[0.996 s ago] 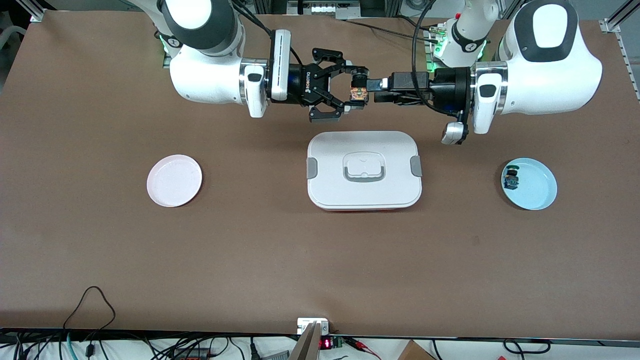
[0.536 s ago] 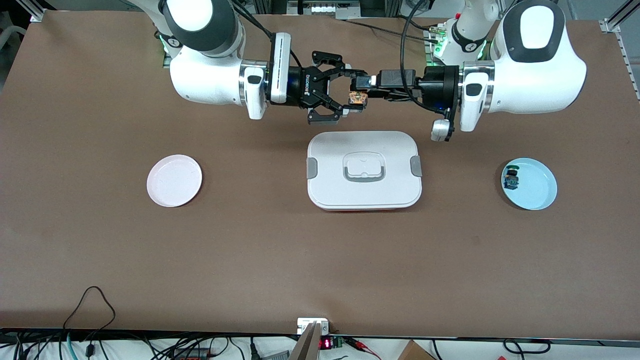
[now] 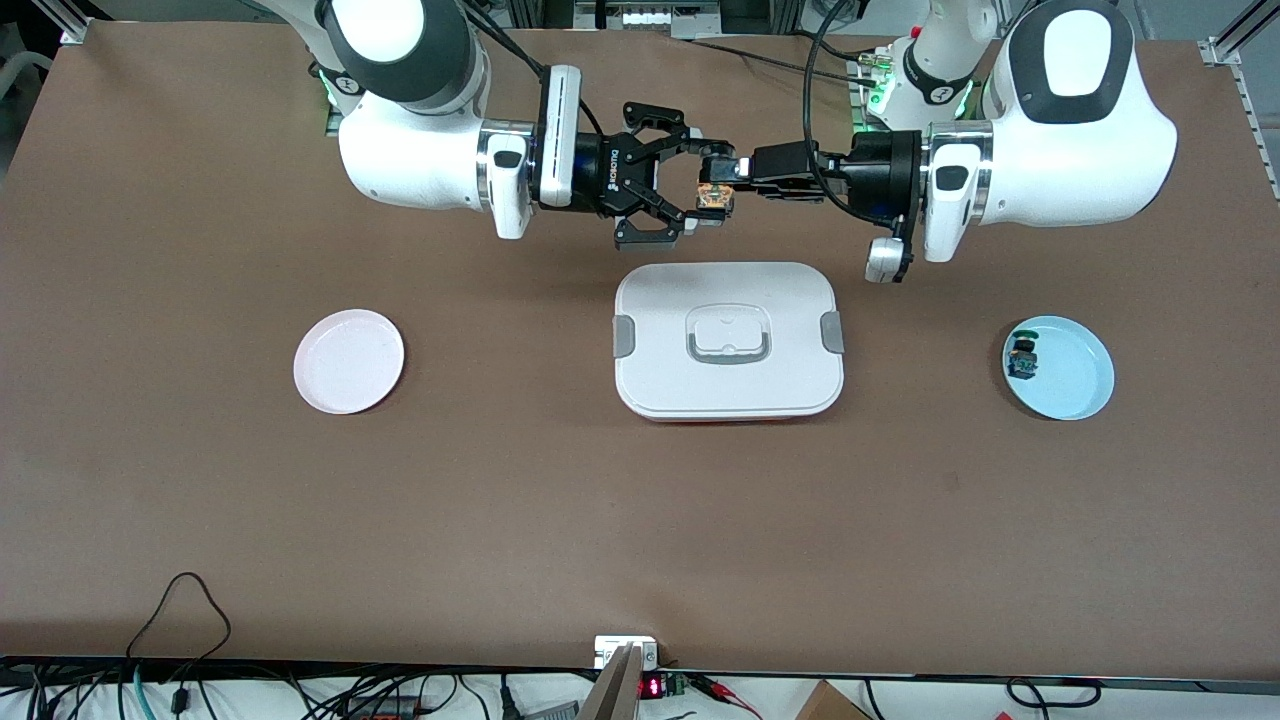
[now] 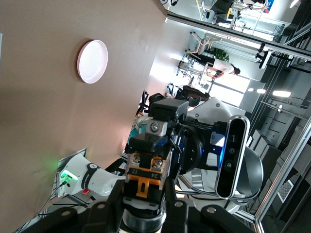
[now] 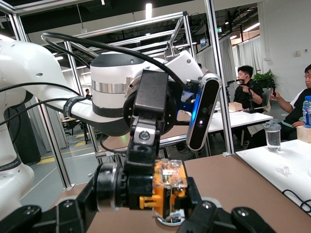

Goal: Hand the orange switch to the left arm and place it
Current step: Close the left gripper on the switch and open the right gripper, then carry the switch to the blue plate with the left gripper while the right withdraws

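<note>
Since earlier frame, left claw (image 3: 728, 178) began closing on orange switch (image 3: 712, 194).

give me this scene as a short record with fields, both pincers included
stage: mid-air handover, above the table, not over the box
switch: orange switch held in the right pincer
right pincer: shut on the switch
left pincer: closing on the switch
box: lid on, mid-table, nearer the camera than the pincers
pink plate: toward the right arm's end
blue plate: toward the left arm's end, holds a green-capped switch
</note>
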